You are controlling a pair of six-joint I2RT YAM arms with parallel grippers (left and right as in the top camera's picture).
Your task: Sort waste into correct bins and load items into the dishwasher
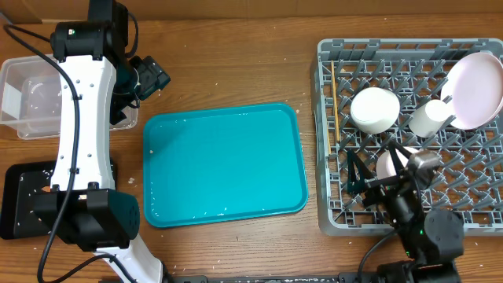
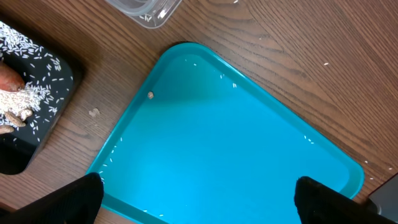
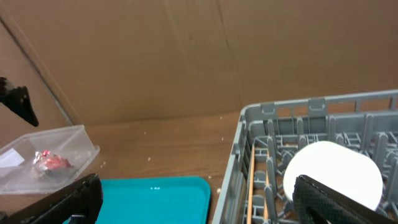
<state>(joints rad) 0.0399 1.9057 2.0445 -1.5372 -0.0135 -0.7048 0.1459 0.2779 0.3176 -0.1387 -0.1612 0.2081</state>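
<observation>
My left gripper (image 1: 148, 79) (image 2: 199, 200) is open and empty, hovering over the teal tray's left part. The black tray (image 1: 17, 200) (image 2: 62, 93) holds rice scraps (image 2: 31, 93) and a carrot (image 2: 9, 78). The clear tub (image 1: 35, 96) (image 3: 74, 144) holds the red-and-white wrapper (image 3: 52, 160) and a white tissue (image 1: 11, 101). My right gripper (image 1: 360, 171) (image 3: 202, 202) is open and empty over the grey dish rack's (image 1: 330, 157) (image 3: 239, 155) front left. In the rack are a bowl (image 1: 375, 108) (image 3: 333, 171), a cup (image 1: 428, 119), a plate (image 1: 476, 88), chopsticks (image 1: 334, 101) (image 3: 250, 193) and a second bowl (image 1: 388, 165), partly hidden.
The teal serving tray (image 1: 224, 165) (image 2: 236, 155) (image 3: 155, 196) lies in the middle of the wooden table, with one small crumb (image 2: 150, 94) near its left edge. A cardboard wall (image 3: 186, 56) stands behind the table. The left arm (image 1: 82, 126) reaches over the black tray.
</observation>
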